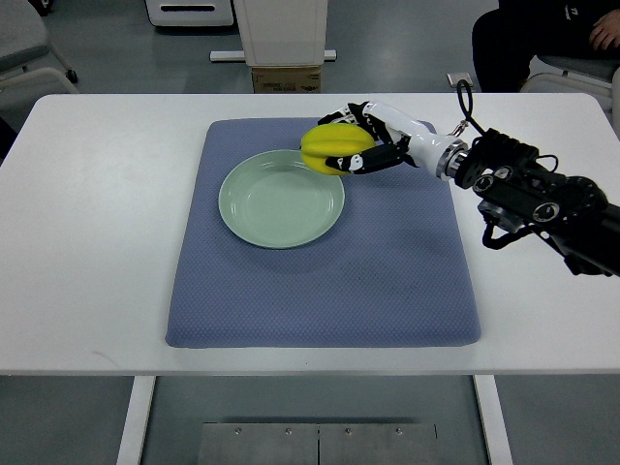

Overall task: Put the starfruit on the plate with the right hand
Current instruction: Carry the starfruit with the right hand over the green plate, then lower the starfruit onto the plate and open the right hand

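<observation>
Covering the white table (87,242) nearest the camera, a blue mat (387,281) carries a pale green plate (281,199). Farther back, the right hand (373,140) has its fingers wrapped around the yellow starfruit (334,147), which sits over the plate's far right rim.

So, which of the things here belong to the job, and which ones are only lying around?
Belong to the job:
- starfruit, held in the right hand over the plate's far right rim
- plate, pale green, nothing on it
- blue mat under the plate

Only lying around:
- cardboard box on the floor beyond the table
- seated person, top right
- chair, top left
</observation>
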Motion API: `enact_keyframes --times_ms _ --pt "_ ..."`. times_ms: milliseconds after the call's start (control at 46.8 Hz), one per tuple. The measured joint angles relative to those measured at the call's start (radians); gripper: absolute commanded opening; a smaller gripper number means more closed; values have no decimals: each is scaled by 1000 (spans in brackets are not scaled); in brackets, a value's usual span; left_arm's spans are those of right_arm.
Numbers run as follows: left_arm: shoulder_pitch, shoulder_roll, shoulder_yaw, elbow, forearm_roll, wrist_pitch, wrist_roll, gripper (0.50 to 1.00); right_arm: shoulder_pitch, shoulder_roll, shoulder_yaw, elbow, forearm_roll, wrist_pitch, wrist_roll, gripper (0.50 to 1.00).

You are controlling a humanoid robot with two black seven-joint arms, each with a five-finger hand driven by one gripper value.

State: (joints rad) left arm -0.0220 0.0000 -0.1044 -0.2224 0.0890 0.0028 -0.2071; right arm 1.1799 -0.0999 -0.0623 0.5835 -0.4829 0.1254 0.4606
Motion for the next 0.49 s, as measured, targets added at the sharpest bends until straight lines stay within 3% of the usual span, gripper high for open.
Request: enact_keyframes --times_ms 492 --pt "1 0 0 0 0 1 0 1000 -3 100 0 -50 1 2 -61 500"
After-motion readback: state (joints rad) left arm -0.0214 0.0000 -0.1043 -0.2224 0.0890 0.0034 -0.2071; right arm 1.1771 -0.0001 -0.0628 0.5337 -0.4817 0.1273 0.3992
